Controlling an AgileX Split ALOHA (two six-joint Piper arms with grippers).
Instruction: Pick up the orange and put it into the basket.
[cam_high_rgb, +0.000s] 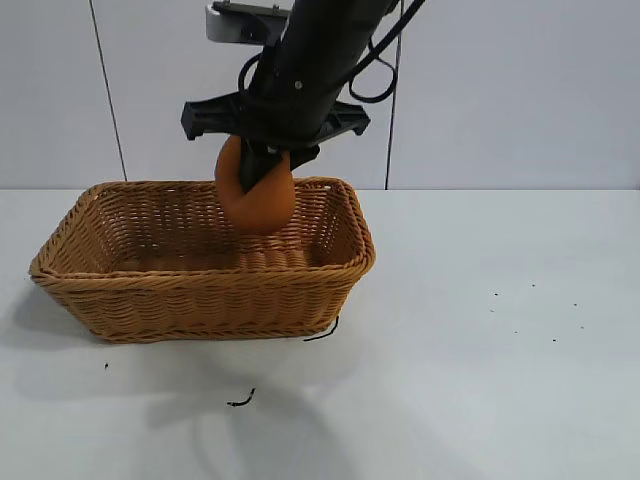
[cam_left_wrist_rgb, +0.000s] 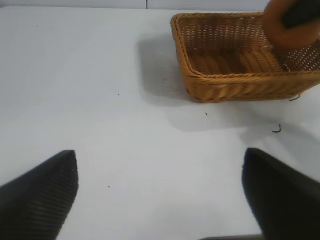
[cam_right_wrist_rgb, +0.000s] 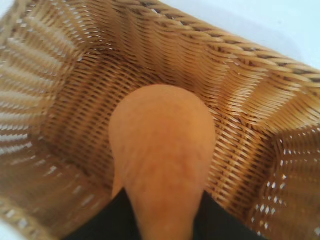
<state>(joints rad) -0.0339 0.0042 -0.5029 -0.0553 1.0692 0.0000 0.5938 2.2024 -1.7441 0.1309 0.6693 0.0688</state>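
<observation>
Dull-orange, lumpy, matte fruit, the orange (cam_high_rgb: 258, 200), hangs clamped in my right gripper (cam_high_rgb: 262, 166), above the right half of the tan woven wicker basket (cam_high_rgb: 200, 290) and not yet touching its floor. My fingers close on its upper part; most of the bulk hangs below.

Risks from here:
- Grip sits high on a pear-like bulge, so the orange could slip out early.
- Release from this height: it may bounce or roll against the far wall, perhaps over the braided rim.
- Descending off-centre could knock the near right wall.

My left gripper (cam_left_wrist_rgb: 160, 200) is parked over bare white table (cam_left_wrist_rgb: 100, 100), fingers spread wide, well apart from the basket.
</observation>
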